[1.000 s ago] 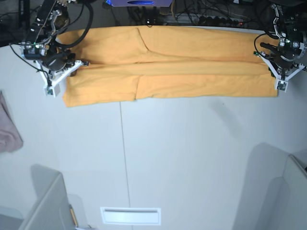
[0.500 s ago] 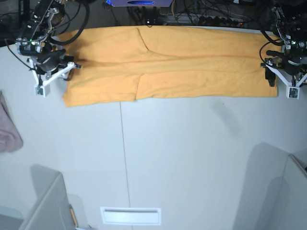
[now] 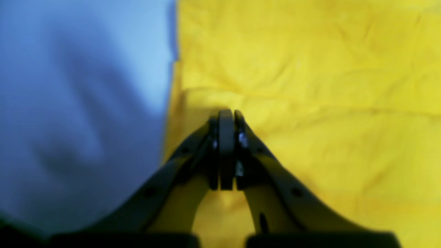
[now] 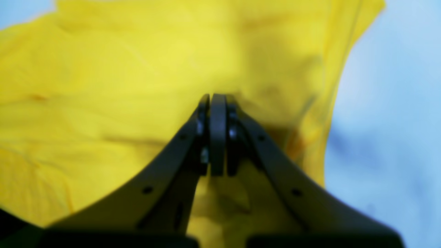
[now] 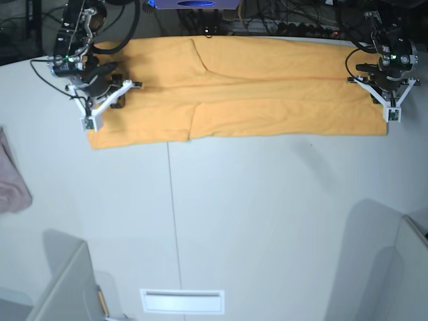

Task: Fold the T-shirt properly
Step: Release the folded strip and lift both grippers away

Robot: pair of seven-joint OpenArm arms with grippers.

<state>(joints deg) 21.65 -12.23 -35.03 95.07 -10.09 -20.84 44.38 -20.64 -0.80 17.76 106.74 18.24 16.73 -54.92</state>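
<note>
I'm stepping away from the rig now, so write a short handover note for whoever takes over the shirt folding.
Left gripper: fingers shut, holding nothing, above the T-shirt near its edge on the base view's right.
Right gripper: fingers shut, empty, above the opposite end.
The T-shirt lies along the far side of the table as a long band, with lengthwise folds already in. A pink cloth sits at the table's edge, apart.
Done: lengthwise folds. Left: fold the band crosswise into a compact stack, probably by gripping the ends.
</note>
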